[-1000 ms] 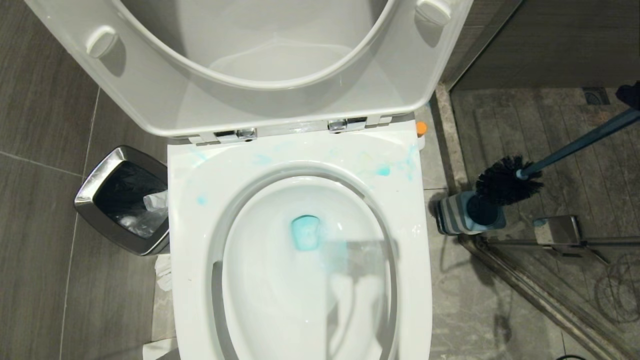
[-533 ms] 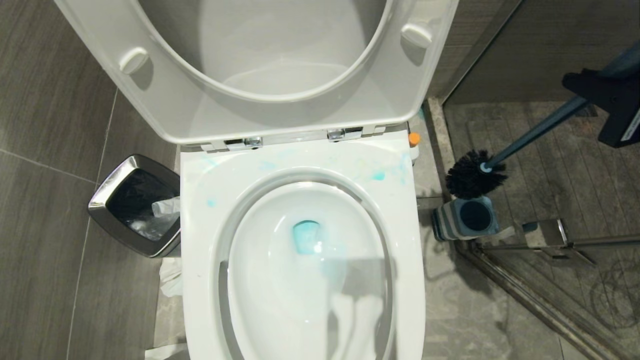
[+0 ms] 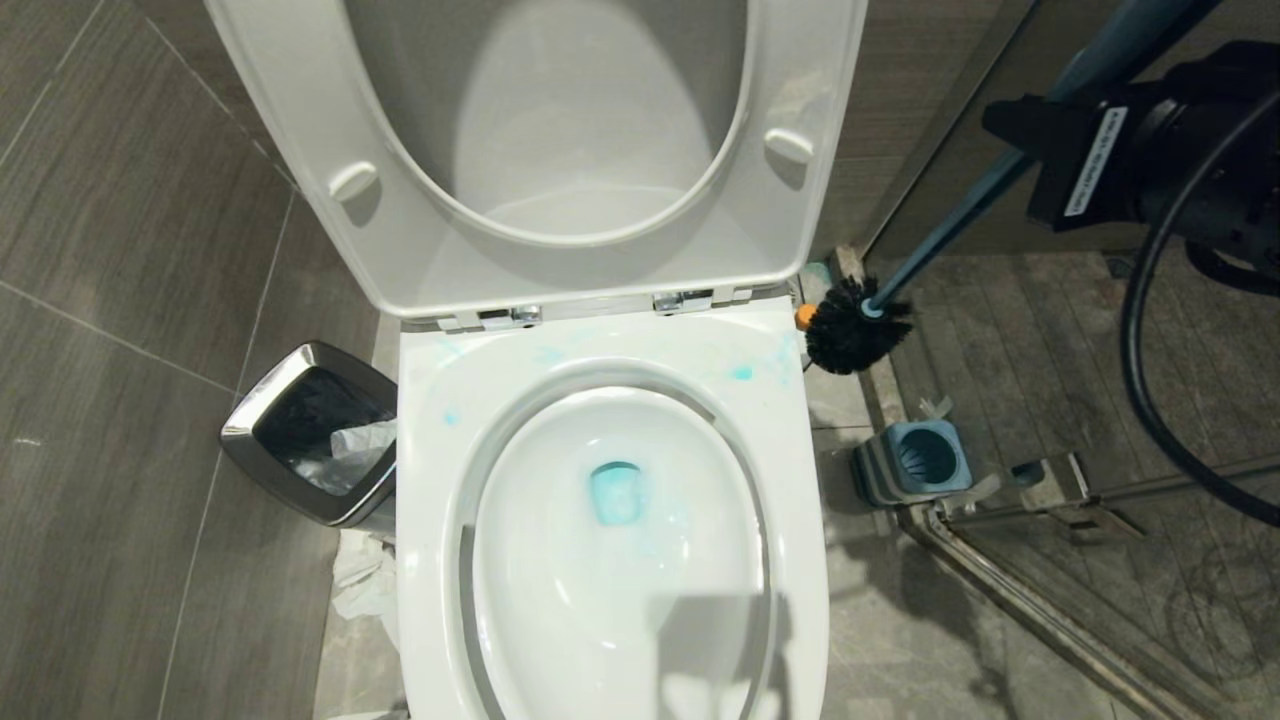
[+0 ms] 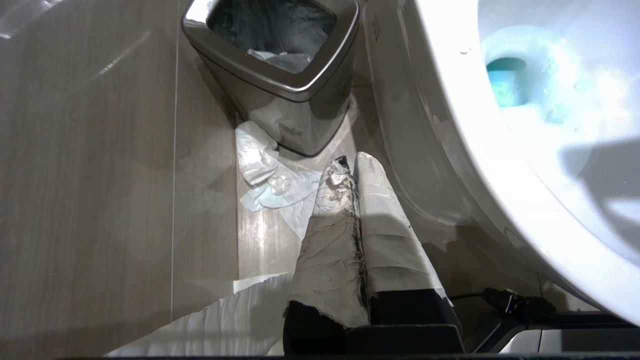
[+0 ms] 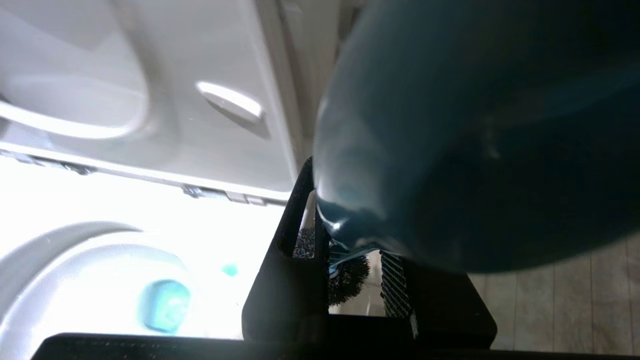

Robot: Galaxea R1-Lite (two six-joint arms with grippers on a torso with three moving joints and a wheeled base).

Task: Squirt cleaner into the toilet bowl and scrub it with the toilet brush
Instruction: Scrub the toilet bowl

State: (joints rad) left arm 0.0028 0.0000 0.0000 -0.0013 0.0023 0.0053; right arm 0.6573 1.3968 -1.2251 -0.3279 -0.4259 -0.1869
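Waste bin (image 3: 310, 435) left of toilet bowl (image 3: 610, 640); brush holder (image 3: 915, 462) right.

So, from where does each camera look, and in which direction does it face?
Head view: high on the robot, facing down at the toilet bowl; the right gripper, holding the toilet brush, shows at the upper right.
Left wrist view: low beside the bowl, facing the waste bin; the shut, wrapped left gripper shows.
Right wrist view: behind the right gripper's fingers, facing along the brush handle toward the bowl.
All three share the bowl's teal-blue water.
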